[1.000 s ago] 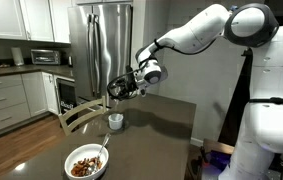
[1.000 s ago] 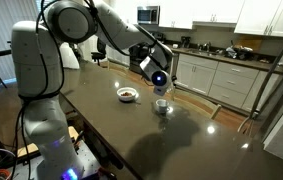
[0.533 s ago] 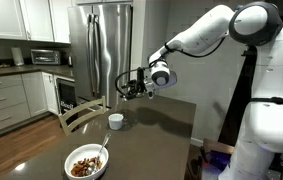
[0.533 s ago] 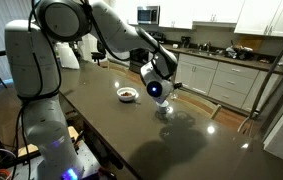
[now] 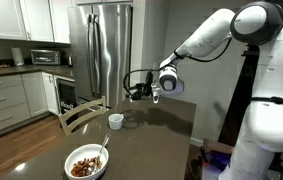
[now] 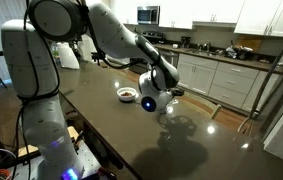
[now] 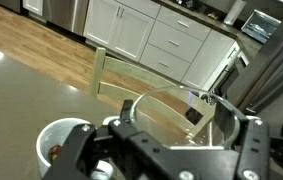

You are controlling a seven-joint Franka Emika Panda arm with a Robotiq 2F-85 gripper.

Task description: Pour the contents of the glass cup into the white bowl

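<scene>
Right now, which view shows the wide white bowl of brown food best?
An exterior view: the wide white bowl sits in the foreground, food and utensil clear. In an exterior view the bowl is small. Wrist view: half-hidden white rim, unidentifiable.

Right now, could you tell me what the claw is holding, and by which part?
The claw holds the glass cup, gripped by its sides, in the air above the table.

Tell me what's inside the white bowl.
Brown food pieces lie in the white bowl, with a utensil leaning out over its rim. The food covers the bowl's bottom, so anything beneath is hidden.
</scene>
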